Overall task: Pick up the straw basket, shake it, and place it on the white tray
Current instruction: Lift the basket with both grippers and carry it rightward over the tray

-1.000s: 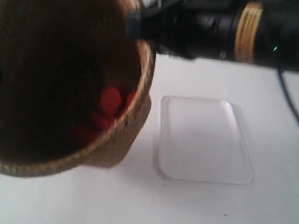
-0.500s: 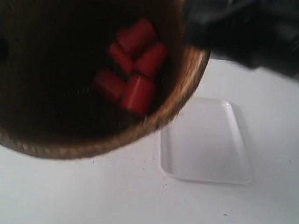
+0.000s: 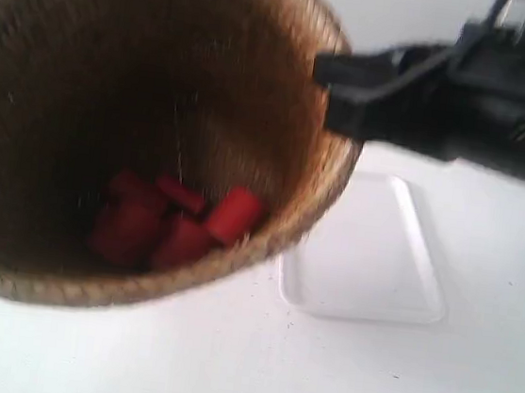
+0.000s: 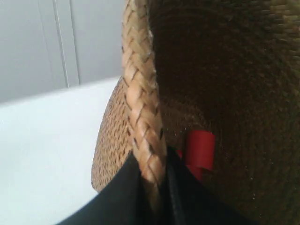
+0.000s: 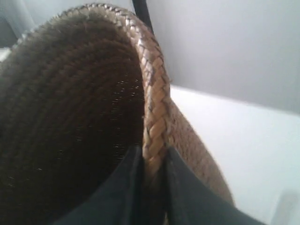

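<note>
The straw basket hangs in the air, tilted, filling the left of the exterior view, with several red cylinders heaped low inside. My right gripper is shut on its braided rim, one finger inside and one outside. On the opposite rim my left gripper is clamped the same way; a red cylinder shows just past it. In the exterior view only a dark bit of the left arm shows at the left edge. The white tray lies flat on the table, partly behind the basket.
The white tabletop spreads in front of and beside the tray. A pale wall stands behind. The black arm at the exterior view's right reaches over the tray's far end.
The basket has swung and tipped between frames. The red cylinders slid from the middle of the basket down toward its lower side. Both grips stay on the rim.
</note>
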{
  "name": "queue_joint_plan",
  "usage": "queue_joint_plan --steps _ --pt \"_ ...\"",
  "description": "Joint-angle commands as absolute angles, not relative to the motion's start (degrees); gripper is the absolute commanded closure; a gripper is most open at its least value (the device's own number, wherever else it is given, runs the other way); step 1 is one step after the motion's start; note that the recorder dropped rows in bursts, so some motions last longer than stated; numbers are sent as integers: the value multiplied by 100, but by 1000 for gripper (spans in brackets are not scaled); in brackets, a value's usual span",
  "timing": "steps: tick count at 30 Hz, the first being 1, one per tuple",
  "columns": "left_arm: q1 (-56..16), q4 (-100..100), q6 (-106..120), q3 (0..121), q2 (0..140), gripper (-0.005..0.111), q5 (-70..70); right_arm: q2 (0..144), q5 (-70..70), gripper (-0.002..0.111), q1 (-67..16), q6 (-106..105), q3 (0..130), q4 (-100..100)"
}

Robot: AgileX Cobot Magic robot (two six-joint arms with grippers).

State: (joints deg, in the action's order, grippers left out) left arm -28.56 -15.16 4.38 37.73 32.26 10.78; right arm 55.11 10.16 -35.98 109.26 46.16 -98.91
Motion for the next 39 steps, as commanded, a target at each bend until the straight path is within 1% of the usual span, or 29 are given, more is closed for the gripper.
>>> queue_joint_plan --steps 1,2,4,5,7,9,13,15,17,19,21,23,25,28,30,31,33,35,38,39 --pt "-2881 -1506 761 3987 2760 107 996 4631 1114 108 -3592 10811 4735 -9995" --pt "-2881 -1681 730 3495 2819 107 795 4868 877 108 -3592 10811 4232 -9959" --pt "-2881 -1948 730 2729 3000 107 0 5351 322 108 -3592 10795 3697 -9836" --pt "-2881 -2004 720 2508 3083 107 -431 5534 76 108 -3592 10795 3594 -9836" --pt "-2881 -1955 623 2458 3164 107 -766 5752 -51 108 -3592 10795 3638 -9859" --pt "-2881 -1772 623 2941 3133 107 -542 5668 312 108 -3592 10784 4052 -9995" --pt "-2881 -1451 645 4606 3043 107 1060 4957 1240 108 -3592 10805 5001 -9995" --pt "-2881 -1463 678 4879 3043 107 1444 4693 1277 108 -3592 10841 5057 -9995" --pt "-2881 -1496 678 4645 3043 107 1610 4722 1210 108 -3592 11020 4684 -9995" --pt "-2881 -1599 555 3944 3075 107 1455 5061 885 108 -3592 11125 4062 -9995" --pt "-2881 -1771 484 3226 3096 107 838 5490 463 108 -3592 11125 3645 -9934" --pt "-2881 -1795 471 2898 3096 107 201 5689 278 108 -3592 11125 3630 -9934" --pt "-2881 -1759 495 3232 3058 107 32 5576 527 108 -3592 11125 3984 -9995" --pt "-2881 -1551 758 4597 3001 107 1183 5087 1334 108 -3592 11137 4795 -9995" --pt "-2881 -1551 868 5229 3001 107 1923 4772 1428 108 -3592 11137 5022 -9995" --pt "-2881 -1551 895 5327 3001 107 2137 4657 1375 108 -3592 11137 5006 -9995" --pt "-2881 -1612 851 5112 3001 107 2247 4627 1271 108 -3592 11244 4613 -9995" --pt "-2881 -1731 698 4378 3025 107 1984 4890 1091 108 -3592 11322 4074 -9995" --pt "-2881 -1904 599 3241 3134 107 443 5306 811 108 -3592 11307 3656 -9980" --pt "-2881 -1919 599 3118 3174 107 130 5320 810 108 -3592 11307 3733 -9980"
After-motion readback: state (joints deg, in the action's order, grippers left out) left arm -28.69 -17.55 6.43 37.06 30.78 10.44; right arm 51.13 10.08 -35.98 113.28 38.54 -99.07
